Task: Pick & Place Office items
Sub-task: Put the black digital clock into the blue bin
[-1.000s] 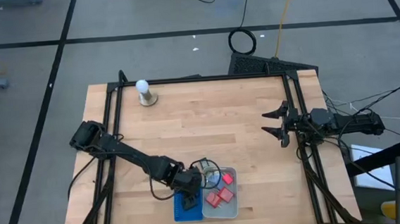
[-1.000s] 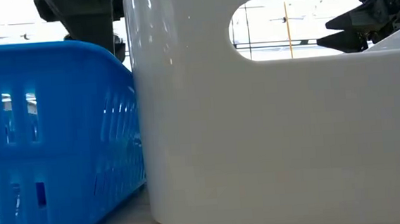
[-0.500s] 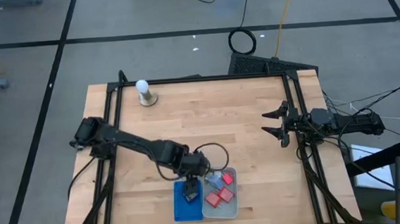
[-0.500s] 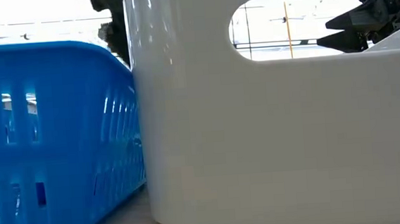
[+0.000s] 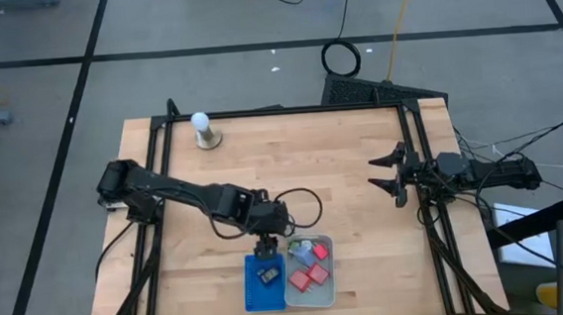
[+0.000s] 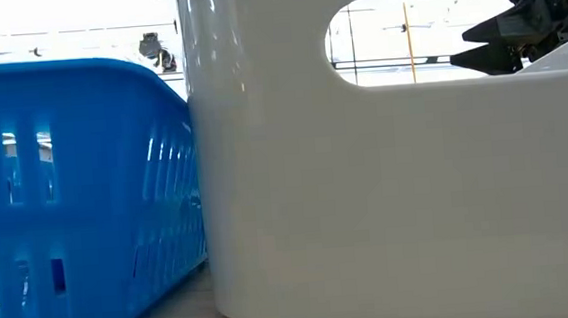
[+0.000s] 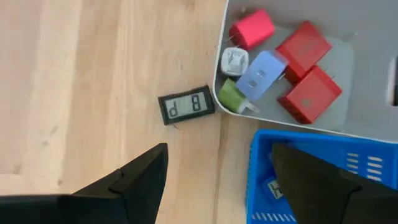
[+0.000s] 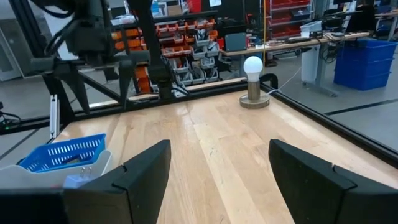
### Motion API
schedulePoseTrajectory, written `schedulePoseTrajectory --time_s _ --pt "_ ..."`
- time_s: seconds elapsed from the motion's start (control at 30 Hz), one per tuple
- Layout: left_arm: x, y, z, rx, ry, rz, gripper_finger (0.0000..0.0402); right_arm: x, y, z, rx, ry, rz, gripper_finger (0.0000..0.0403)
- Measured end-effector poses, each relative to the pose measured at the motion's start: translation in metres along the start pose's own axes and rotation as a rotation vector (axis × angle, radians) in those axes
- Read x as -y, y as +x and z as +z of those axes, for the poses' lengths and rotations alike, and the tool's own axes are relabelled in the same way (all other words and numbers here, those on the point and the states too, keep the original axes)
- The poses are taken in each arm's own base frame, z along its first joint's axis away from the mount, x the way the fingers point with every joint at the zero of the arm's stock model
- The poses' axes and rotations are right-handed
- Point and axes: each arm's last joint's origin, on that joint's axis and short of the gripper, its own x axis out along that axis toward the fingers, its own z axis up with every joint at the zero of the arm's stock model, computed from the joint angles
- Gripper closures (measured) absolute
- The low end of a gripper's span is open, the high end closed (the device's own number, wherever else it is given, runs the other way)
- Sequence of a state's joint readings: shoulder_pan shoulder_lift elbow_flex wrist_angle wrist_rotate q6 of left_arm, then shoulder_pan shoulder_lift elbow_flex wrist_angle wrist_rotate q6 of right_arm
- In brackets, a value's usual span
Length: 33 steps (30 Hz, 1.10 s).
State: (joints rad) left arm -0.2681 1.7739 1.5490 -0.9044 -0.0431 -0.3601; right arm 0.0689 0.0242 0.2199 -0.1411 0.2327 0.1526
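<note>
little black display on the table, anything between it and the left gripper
Nothing visible does. The black display lies alone on bare wood just outside the grey tray wall, and the left gripper hovers open above the table near it, with only clear tabletop between them.

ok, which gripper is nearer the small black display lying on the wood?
Left. The left gripper hovers open by the black display beside the grey tray; the right gripper waits at the table's right edge.
</note>
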Motion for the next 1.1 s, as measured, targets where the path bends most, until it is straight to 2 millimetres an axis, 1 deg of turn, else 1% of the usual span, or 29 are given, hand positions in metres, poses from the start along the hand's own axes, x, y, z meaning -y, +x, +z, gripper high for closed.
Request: schedulePoseTrajectory --time_s 0.1,0.17,0.3,0.4,0.47,0.67,0.8,0.87,0.97,1.03,1.1 --pt "-0.006 -0.017 0.000 0.038 0.040 0.008 0.0104 0.000 0.000 0.000 -0.004 -0.001 -0.001 0.0138" --pt "-0.011 -0.026 0.001 0.068 0.115 0.037 0.0099 0.000 0.000 0.000 -0.001 0.000 0.000 0.0138" --pt "-0.015 -0.034 0.000 0.079 0.394 0.095 0.0094 0.000 0.000 0.000 -0.003 -0.001 -0.001 0.0138" --pt "-0.017 -0.034 -0.005 0.013 0.557 0.092 0.0094 0.000 0.000 0.000 -0.002 -0.001 -0.001 0.0138" --pt "-0.022 -0.030 -0.006 -0.028 0.623 0.081 0.0094 0.000 0.000 0.000 -0.003 -0.001 -0.001 0.0138" --pt "-0.037 -0.019 -0.008 -0.051 0.806 -0.008 0.0094 0.000 0.000 0.000 -0.003 -0.001 -0.001 0.0138" --pt "-0.050 -0.004 -0.010 -0.044 0.881 -0.013 0.0094 0.000 0.000 0.000 -0.003 -0.001 -0.001 0.0138" --pt "-0.057 -0.001 -0.008 -0.028 0.900 -0.002 0.0094 0.000 0.000 0.000 -0.003 -0.001 -0.001 0.0138" --pt "-0.067 0.012 0.001 -0.002 0.922 0.016 0.0094 0.000 0.000 0.000 -0.003 -0.001 -0.001 0.0138" --pt "-0.072 0.023 0.005 -0.002 0.939 0.018 0.0094 0.000 0.001 0.000 -0.004 -0.001 -0.002 0.0138" --pt "-0.074 0.027 0.008 0.019 0.958 0.015 0.0094 0.000 0.001 0.000 -0.005 -0.001 -0.002 0.0138"
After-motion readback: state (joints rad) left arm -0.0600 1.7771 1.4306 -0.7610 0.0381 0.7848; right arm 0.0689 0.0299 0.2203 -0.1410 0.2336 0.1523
